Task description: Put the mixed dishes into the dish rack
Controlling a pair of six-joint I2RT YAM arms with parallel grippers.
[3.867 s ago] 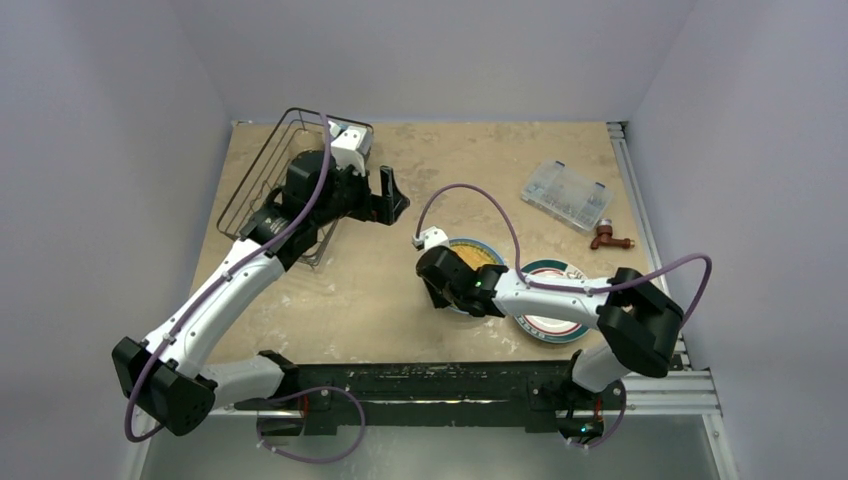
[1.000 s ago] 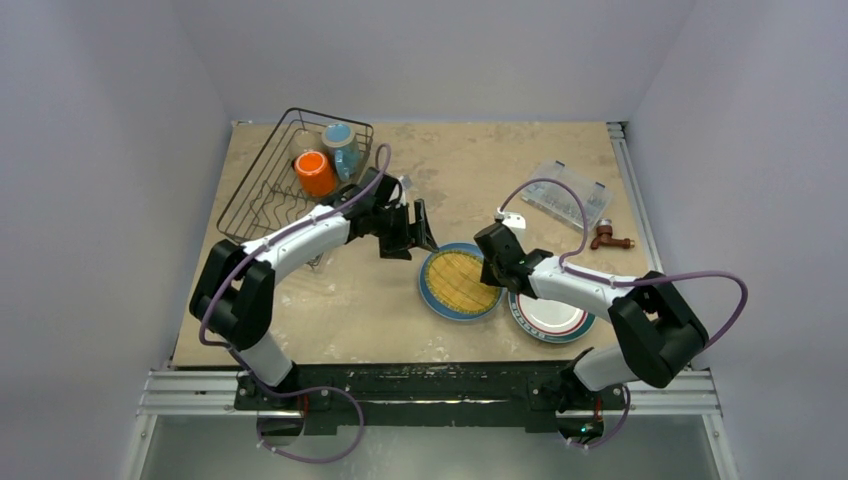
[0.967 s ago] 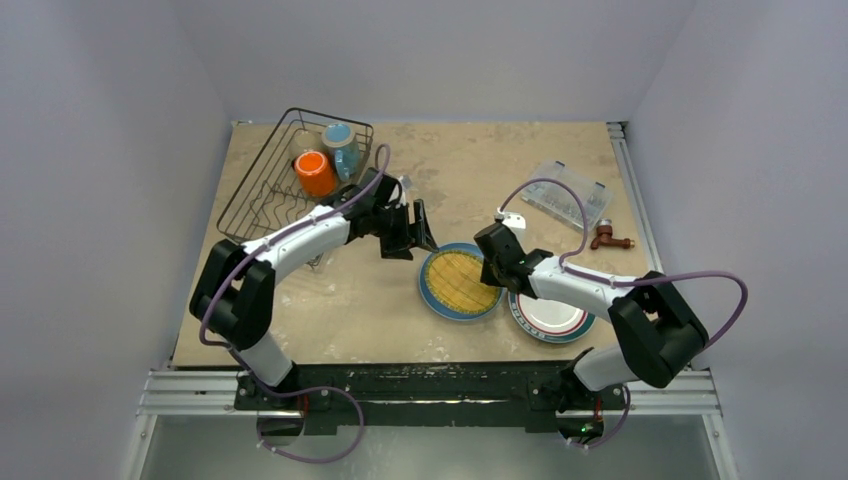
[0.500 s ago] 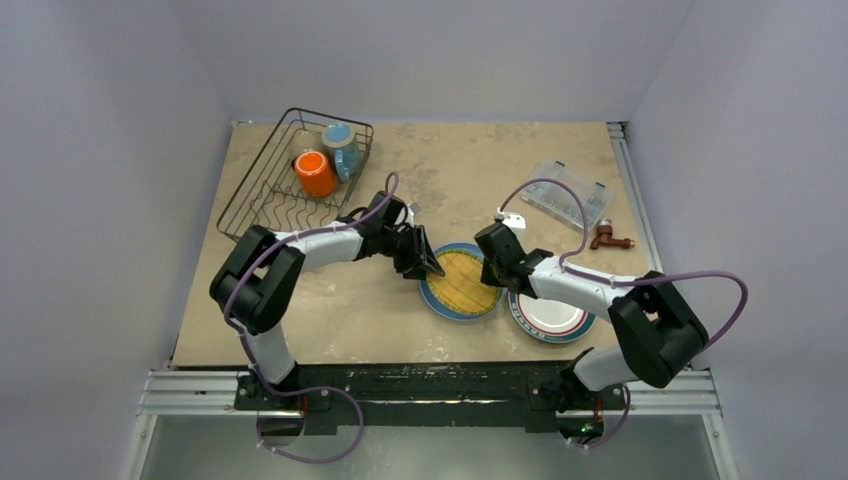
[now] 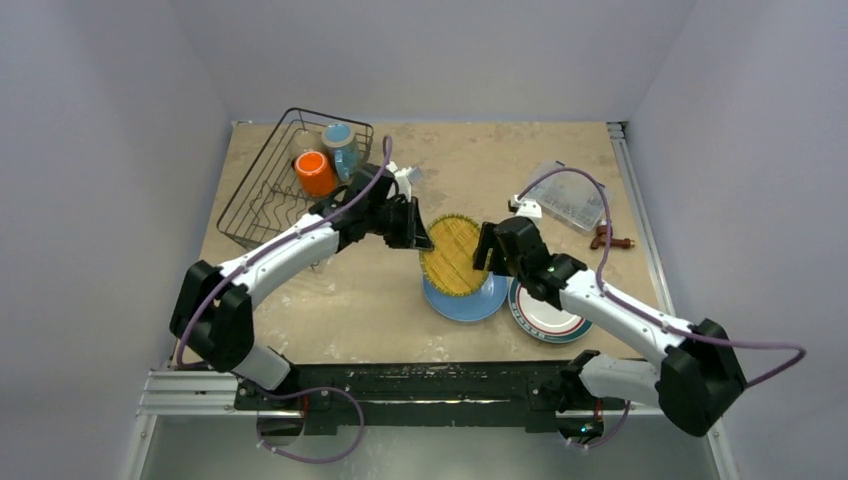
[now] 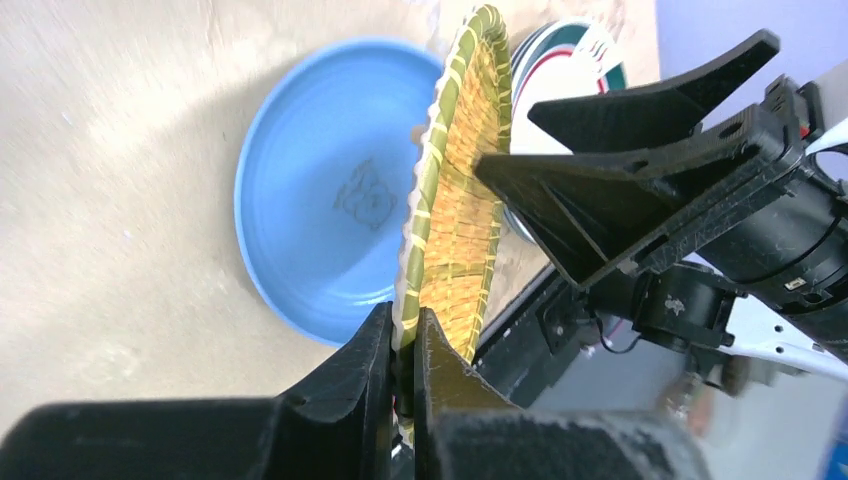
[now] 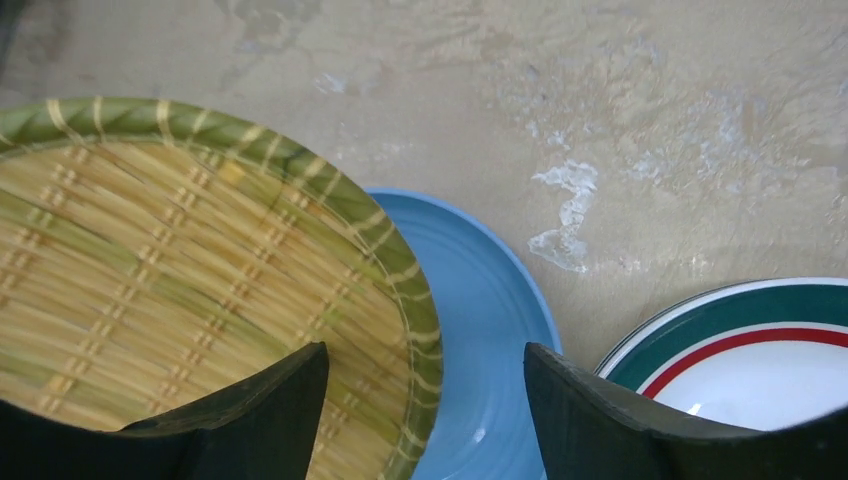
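Grip firm at the rim of the round yellow woven plate [image 5: 452, 255], left gripper [image 6: 403, 330] closed on it, tilted above the plain blue round plate [image 5: 470, 300]; right gripper [image 7: 422, 365] spread wide, empty; swing slowly into the black wire dish rack [image 5: 262, 190], edge-down.

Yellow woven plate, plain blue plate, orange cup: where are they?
yellow woven plate [image 5: 452, 256], top external view, middle of its woven face
plain blue plate [image 6: 330, 200], left wrist view, middle of its bare inside
orange cup [image 5: 314, 171], top external view, its open top
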